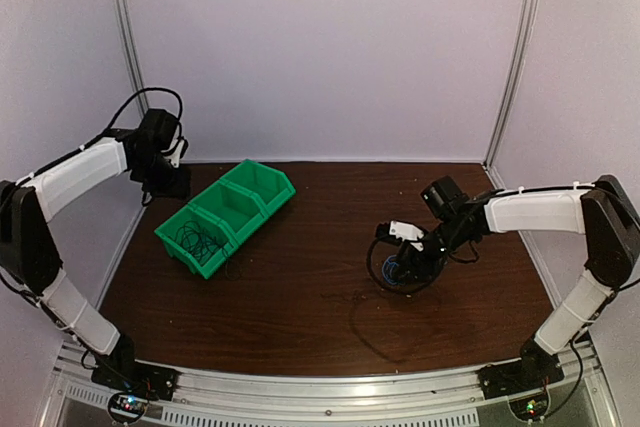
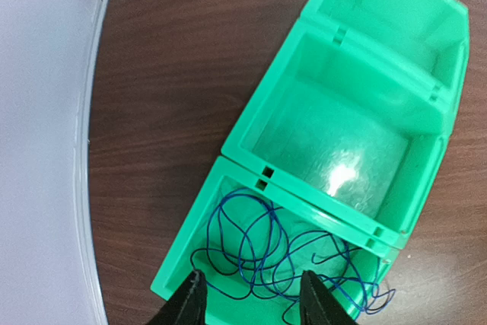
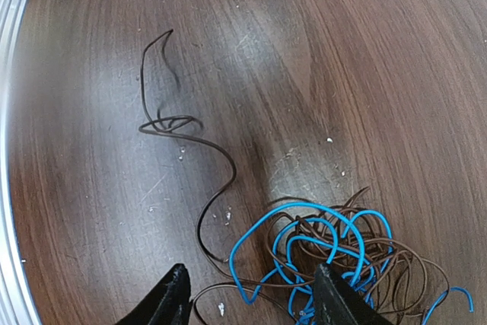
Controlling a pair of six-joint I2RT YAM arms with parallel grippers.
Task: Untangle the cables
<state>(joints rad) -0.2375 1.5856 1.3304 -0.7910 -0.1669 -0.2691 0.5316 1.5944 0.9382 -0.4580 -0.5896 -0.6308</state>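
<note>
A tangle of bright blue and dark brown cables (image 3: 342, 253) lies on the brown table under my right gripper (image 3: 251, 298), which is open just above it; the tangle also shows in the top view (image 1: 400, 272). One dark cable (image 3: 183, 135) trails away from the tangle across the table. Dark blue cables (image 2: 281, 253) lie loosely coiled in the nearest compartment of the green bins (image 2: 251, 112). My left gripper (image 2: 251, 302) is open and empty above that compartment. In the top view the left gripper (image 1: 165, 162) hangs beside the bins (image 1: 262, 179) and the right gripper (image 1: 412, 252) is over the tangle.
The middle bin compartment (image 2: 335, 150) and the far one (image 2: 388, 13) hold no cables. A metal frame rail (image 2: 84, 150) runs along the table's left edge, another (image 3: 11, 150) along the near edge. White walls enclose the table.
</note>
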